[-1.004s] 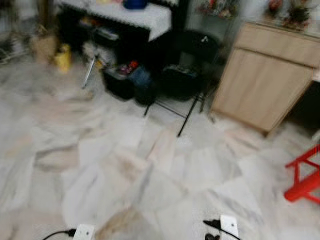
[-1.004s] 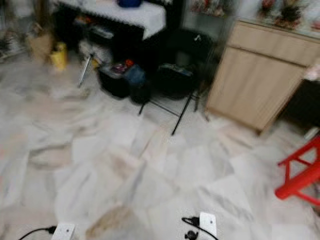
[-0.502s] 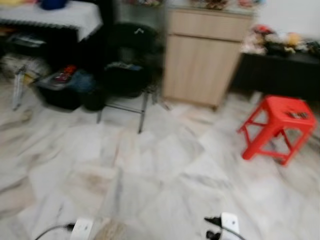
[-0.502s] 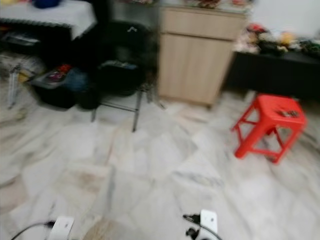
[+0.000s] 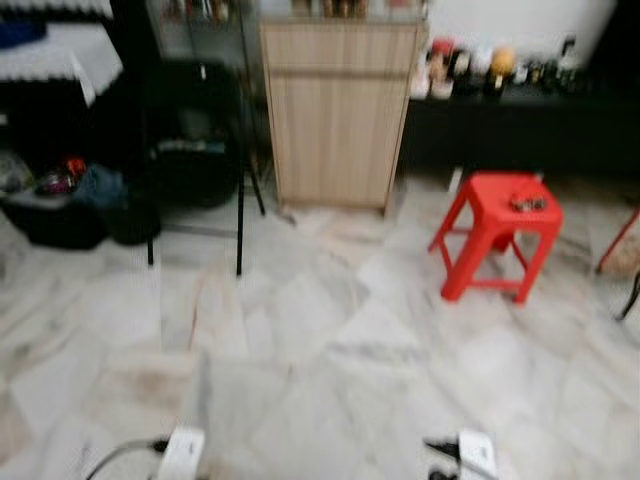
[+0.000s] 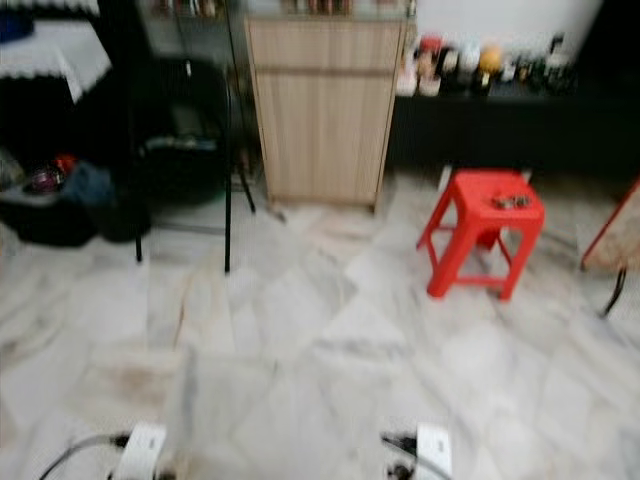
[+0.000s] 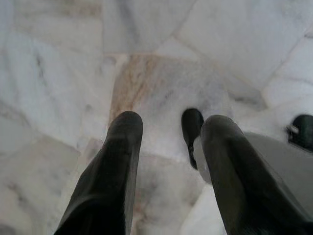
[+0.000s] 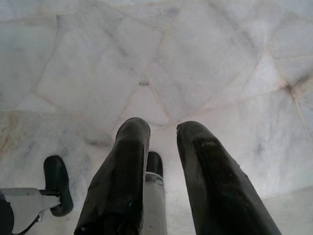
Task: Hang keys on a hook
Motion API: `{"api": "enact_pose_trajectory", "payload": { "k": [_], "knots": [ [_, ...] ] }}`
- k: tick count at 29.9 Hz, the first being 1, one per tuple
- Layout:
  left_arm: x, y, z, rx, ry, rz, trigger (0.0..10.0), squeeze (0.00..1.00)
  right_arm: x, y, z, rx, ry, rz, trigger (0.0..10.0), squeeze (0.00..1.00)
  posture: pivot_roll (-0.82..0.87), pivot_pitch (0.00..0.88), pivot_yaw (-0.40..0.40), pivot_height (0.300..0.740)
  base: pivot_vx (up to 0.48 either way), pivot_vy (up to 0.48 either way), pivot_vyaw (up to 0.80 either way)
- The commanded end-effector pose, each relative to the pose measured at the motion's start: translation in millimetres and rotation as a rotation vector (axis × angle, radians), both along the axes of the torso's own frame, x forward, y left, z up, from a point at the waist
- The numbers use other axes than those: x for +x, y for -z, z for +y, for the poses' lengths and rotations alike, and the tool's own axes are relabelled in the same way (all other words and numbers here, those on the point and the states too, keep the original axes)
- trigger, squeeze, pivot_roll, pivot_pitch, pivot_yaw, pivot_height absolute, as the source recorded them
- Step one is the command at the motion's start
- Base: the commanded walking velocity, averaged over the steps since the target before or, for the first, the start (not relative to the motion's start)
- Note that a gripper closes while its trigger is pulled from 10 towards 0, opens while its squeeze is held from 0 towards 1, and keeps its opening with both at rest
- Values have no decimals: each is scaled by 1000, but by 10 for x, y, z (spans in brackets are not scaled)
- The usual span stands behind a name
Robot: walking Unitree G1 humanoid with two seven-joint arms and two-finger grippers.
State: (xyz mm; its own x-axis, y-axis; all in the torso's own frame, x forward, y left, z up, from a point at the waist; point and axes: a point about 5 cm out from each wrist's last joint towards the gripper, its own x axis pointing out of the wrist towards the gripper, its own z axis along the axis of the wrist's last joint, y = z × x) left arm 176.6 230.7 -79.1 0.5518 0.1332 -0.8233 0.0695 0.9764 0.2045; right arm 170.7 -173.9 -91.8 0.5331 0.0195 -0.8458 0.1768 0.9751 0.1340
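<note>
A small dark metallic bunch, probably the keys (image 5: 528,203), lies on the seat of a red plastic stool (image 5: 496,236) at the right, ahead of me on the marble floor. Both arms hang low, and their white wrist parts show at the bottom edge of the eye views, the left (image 5: 182,452) and the right (image 5: 476,453). In the left wrist view my left gripper (image 7: 168,125) points down at the floor, its fingers apart and holding nothing. My right gripper (image 8: 163,128) also points at the floor, with a narrow gap between its fingers and nothing in it.
A light wooden cabinet (image 5: 335,115) stands straight ahead. To its left is a black folding chair (image 5: 195,150) with bags, to its right a low dark shelf (image 5: 520,130) with bottles and jars. A white-clothed table (image 5: 55,55) is far left. Open marble floor (image 5: 320,350) lies before me.
The camera has swung to the right: the cabinet has shifted from right to centre, and the red stool has come fully into view. Both arms still hang as before.
</note>
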Motion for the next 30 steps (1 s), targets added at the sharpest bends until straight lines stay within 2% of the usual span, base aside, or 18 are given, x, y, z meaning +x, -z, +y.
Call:
{"api": "enact_pose_trajectory", "payload": {
  "k": [1,26,28,30],
  "knots": [
    [-38,9,43,13,2,19,10000,0,22,-6,47,13,7,-11,10000,0,87,0,-30,740,0,-401,0],
    [-41,25,-17,-9,-3,16,10000,0,3,0,41,12,1,-10,10000,0,72,0,-30,740,0,-403,0],
    [-21,14,-22,-21,-17,-5,10000,0,5,-1,39,12,2,-11,10000,0,72,0,-32,740,0,-197,0],
    [54,-29,-30,-43,-43,-70,10000,0,7,-2,34,12,5,-13,10000,0,72,0,-34,740,0,0,0]
  ]
}}
